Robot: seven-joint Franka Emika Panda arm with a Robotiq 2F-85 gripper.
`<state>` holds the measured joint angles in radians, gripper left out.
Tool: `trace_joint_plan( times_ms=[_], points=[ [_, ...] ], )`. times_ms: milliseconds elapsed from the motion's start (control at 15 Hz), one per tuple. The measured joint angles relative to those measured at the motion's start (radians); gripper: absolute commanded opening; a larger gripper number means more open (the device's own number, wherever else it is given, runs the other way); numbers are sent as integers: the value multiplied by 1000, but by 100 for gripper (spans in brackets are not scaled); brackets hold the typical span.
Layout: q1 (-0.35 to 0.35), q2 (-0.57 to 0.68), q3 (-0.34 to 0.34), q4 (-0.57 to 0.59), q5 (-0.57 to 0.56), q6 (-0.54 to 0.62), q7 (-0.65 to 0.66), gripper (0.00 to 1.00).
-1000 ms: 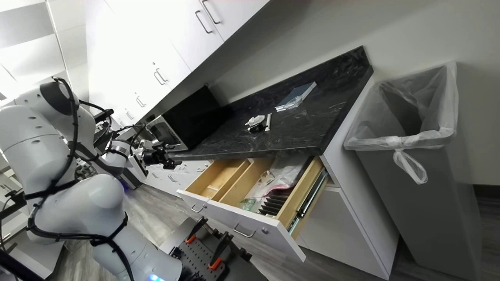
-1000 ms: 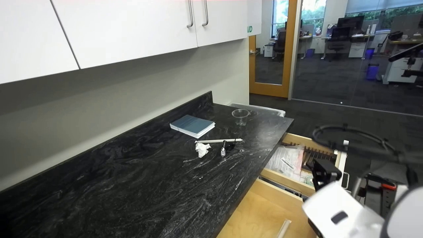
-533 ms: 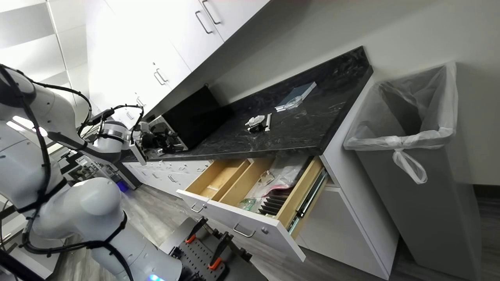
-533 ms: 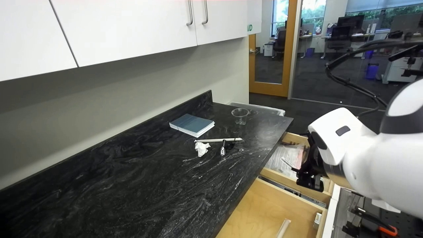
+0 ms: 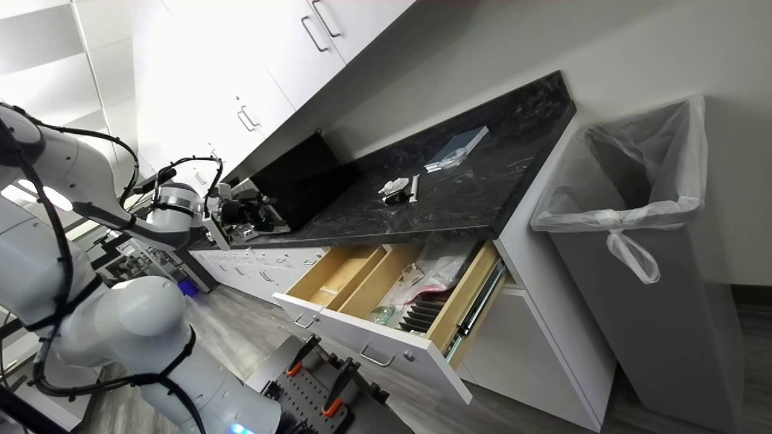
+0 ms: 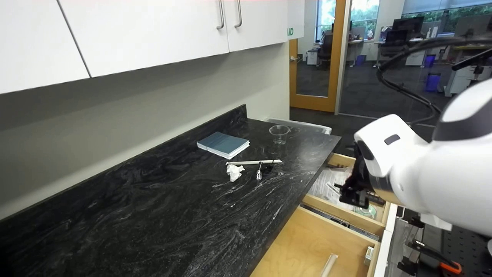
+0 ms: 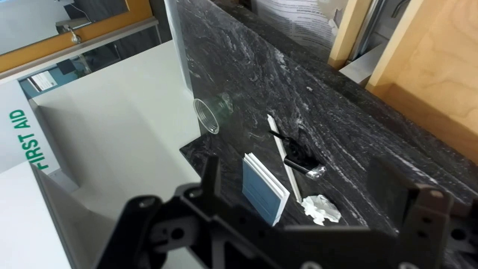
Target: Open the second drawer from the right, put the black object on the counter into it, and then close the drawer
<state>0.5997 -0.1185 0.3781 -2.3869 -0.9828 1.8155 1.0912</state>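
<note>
One long counter, dark stone with pale streaks, in both exterior views. White arm stands before it. Gray bin, clear liner over the rim, just beside the counter's end. Two drawers open below the front edge, side by side: the second drawer from the right is plain light wood inside, a pale strip on its floor; the rightmost drawer holds papers and dark slats. The gripper has its fingers spread wide in the wrist view. In an exterior view the gripper covers part of the rightmost drawer; height above it unclear. Blue-covered book lies flat toward the back. Clear cup upright near the counter's end. White stick between book and front edge. The black object, shiny at one tip, lies on the counter well apart from the gripper, its dark end at the stick, a black tangle bunched alongside; cannot tell if the object rests on the stick. Crumpled paper just beside one stick end.
</note>
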Motion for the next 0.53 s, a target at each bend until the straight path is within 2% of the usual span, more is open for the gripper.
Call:
trace_joint_plan(
  times_ms=[200,400,533],
  points=[
    [-94,-1,-32,50,-50,21,-136,100],
    [-187,-1,-73,112,-64,74,-326,100],
    [-232,0,-101,143,-55,146,-454,100]
  ],
)
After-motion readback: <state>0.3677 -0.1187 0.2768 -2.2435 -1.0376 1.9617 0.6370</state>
